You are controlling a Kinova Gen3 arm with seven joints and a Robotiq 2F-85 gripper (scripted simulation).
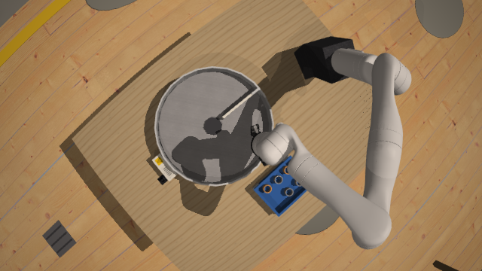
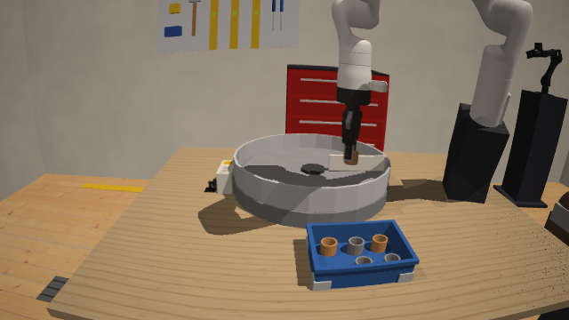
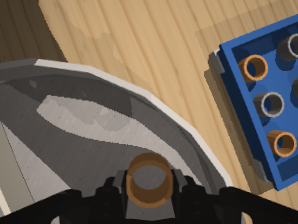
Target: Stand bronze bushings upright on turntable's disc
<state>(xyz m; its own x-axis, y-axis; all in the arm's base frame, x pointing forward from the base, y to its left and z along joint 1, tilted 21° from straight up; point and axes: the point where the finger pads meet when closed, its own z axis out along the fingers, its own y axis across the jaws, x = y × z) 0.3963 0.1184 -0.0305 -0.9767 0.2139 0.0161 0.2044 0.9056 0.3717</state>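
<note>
My gripper [image 2: 351, 153] is shut on a bronze bushing [image 2: 354, 158], held upright over the turntable's grey disc [image 2: 284, 171], inside the right rim and away from the dark hub [image 2: 313, 168]. I cannot tell if the bushing touches the disc. In the wrist view the bushing [image 3: 149, 180] sits between the fingers above the disc. From above, the gripper [image 1: 255, 129] is mostly hidden by the arm. The blue crate [image 2: 363, 253] holds two bronze bushings [image 2: 329, 246] [image 2: 379, 243] and three steel ones [image 2: 356, 245] [image 2: 364, 260] [image 2: 392, 257], all upright.
The turntable has a raised rim [image 1: 269, 113] and a white radial bar [image 1: 239, 105]. A small control box [image 1: 163, 167] sits at its side. The crate [image 1: 280, 186] lies just beside the rim, partly under my arm. A black pedestal [image 2: 476, 153] and a red cabinet [image 2: 320, 107] stand behind.
</note>
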